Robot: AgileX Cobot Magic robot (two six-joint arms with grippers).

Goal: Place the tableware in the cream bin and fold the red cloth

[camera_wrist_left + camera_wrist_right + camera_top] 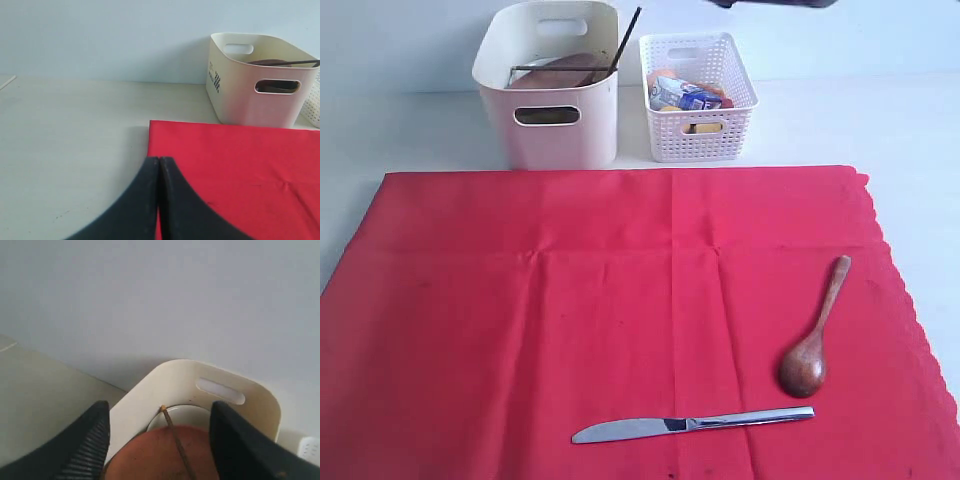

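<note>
Exterior view: chopsticks (pixel 628 35) in cream bin (pixel 565 140)

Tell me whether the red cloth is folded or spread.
Spread: the red cloth lies open and flat, with the wooden spoon and table knife on it.

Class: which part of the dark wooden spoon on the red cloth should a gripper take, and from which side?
Grip the dark wooden spoon by its slim handle, mid-length, from straight above, fingers across it. It lies flat on the red cloth; its rounded bowl would likely slip.
</note>
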